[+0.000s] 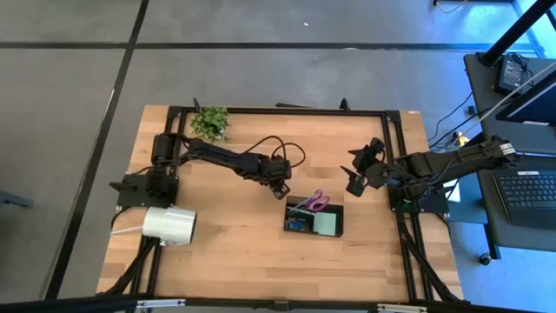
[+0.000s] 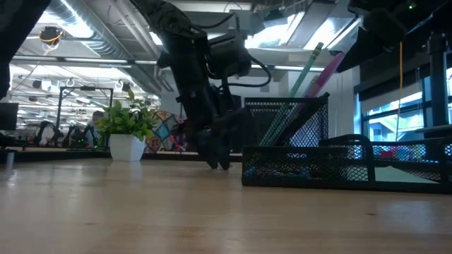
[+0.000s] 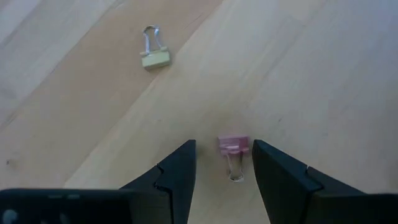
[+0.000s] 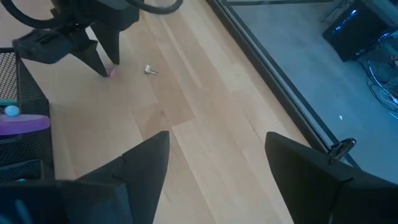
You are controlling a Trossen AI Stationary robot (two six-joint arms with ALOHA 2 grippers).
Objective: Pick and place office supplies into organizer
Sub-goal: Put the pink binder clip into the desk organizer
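Pink binder clip [image 3: 234, 144], seemingly wire-handled, lies between the left end effector's [image 3: 224, 163] spread fingers.

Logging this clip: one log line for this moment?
left pincer: open astride small pink binder clip | right pincer: open, waiting | black mesh organizer: partly filled

Pink binder clip [image 3: 234, 144] flat on wood, near black mesh organizer [image 1: 314, 216] holding scissors [image 1: 316, 202]

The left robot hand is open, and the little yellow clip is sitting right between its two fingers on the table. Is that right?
Not quite. The clip between the open left gripper's fingers is the pink clip, not the yellow one. The yellow clip lies farther off on the wooden table, well apart from the fingers. The left wrist view shows both clips clearly.
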